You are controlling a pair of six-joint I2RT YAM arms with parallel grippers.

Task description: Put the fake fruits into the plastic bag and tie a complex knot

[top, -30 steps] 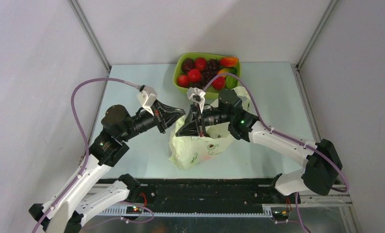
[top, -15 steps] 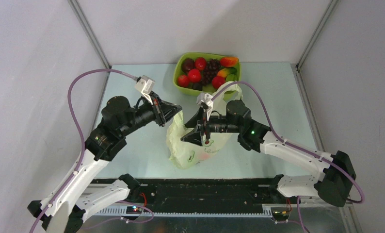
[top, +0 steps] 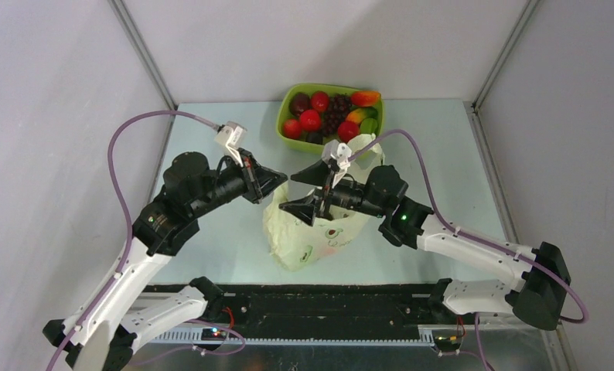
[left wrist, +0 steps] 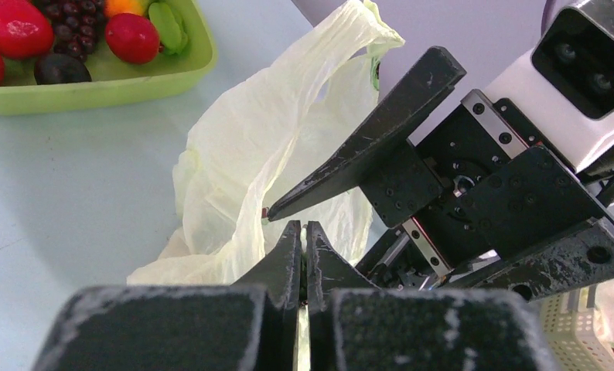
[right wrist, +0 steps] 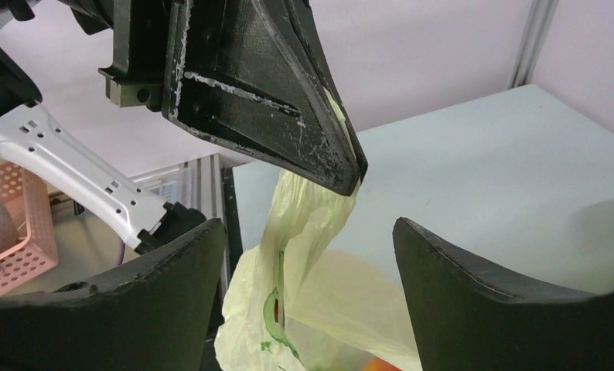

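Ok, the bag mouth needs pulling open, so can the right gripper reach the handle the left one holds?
Probably yes: the right gripper is open and faces the handle hanging from the shut left gripper, nothing between them.

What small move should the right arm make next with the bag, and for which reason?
Probably ease the right gripper forward and close it on the plastic bag film hanging between its open fingers. The left gripper is shut on that film, and the fake fruits lie in the tray, so the mouth needs pulling open.
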